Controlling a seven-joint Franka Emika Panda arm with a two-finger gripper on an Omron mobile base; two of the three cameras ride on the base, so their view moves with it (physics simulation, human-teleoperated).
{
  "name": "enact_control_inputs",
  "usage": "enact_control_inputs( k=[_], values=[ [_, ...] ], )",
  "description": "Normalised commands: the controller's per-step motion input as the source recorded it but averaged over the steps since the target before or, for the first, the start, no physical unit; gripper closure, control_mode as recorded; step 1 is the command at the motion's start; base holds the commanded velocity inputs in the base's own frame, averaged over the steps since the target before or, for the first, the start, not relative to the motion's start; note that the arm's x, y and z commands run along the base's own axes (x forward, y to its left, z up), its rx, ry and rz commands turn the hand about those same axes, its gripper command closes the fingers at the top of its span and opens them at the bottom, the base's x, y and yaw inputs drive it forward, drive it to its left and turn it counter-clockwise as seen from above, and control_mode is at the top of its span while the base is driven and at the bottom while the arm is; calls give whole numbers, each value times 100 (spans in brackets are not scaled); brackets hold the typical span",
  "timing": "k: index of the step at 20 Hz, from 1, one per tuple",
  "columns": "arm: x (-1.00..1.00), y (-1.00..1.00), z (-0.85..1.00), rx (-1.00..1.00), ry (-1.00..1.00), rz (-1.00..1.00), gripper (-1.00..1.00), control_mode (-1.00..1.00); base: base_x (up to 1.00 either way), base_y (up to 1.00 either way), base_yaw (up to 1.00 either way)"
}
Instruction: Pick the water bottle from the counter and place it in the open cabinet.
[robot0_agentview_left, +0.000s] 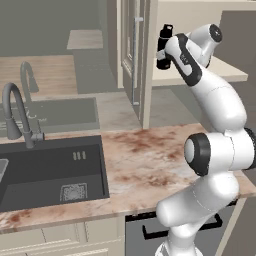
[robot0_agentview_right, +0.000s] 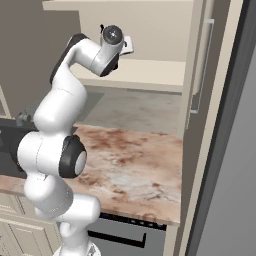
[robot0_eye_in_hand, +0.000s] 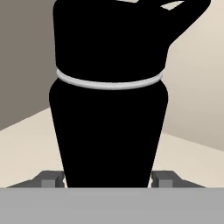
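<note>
A: Where's the water bottle (robot0_eye_in_hand: 109, 109)?
B: Clamped in the gripper (robot0_eye_in_hand: 109, 178), above the open cabinet's (robot0_agentview_left: 227, 72) pale shelf.
A: The counter (robot0_agentview_left: 145, 155)?
B: Marbled pink-brown; sink (robot0_agentview_left: 50, 170) at nine o'clock.

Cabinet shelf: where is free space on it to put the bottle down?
The pale shelf of the open cabinet looks bare right of the arm, toward the door. The water bottle and end effector crowd its left end.
</note>
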Motion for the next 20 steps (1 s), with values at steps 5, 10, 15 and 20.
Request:
enact_control_inputs(
  k=[5,10,15,20],
  values=[
    [41,2,-5,0,2,0,100,-100,0,0,0],
    [29,9,-11,0,1,0,100,-100,0,0,0],
    [26,7,-17,0,1,0,100,-100,0,0,0],
    [27,0,-26,0,4,0,100,-100,0,0,0]
  ],
)
